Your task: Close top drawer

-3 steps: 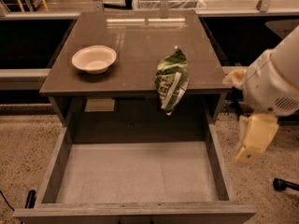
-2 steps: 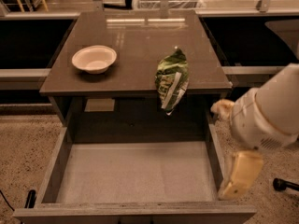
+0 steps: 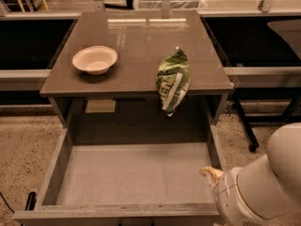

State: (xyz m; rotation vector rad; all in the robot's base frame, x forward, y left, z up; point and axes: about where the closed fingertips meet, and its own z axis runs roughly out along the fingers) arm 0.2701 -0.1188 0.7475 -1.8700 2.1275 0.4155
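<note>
Now the top drawer (image 3: 131, 173) is pulled fully out under the table (image 3: 141, 36). The claw is partly hidden below the white arm (image 3: 268, 182) at the drawer's right front corner, and it is open. The front should be pushed straight in, near the middle.

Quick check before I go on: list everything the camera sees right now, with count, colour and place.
table: one, grey-brown, centre of view
bowl: one, cream, left side of the table top
bag: one, green and white, front right edge of the table top, hanging over the drawer
drawer: one, grey-brown with a pale grey floor, pulled out below the table top
tag: one, pale, under the table top at left
arm: one, white, lower right by the drawer's right front corner
hand: one, partly hidden below the white arm, lower right
</note>
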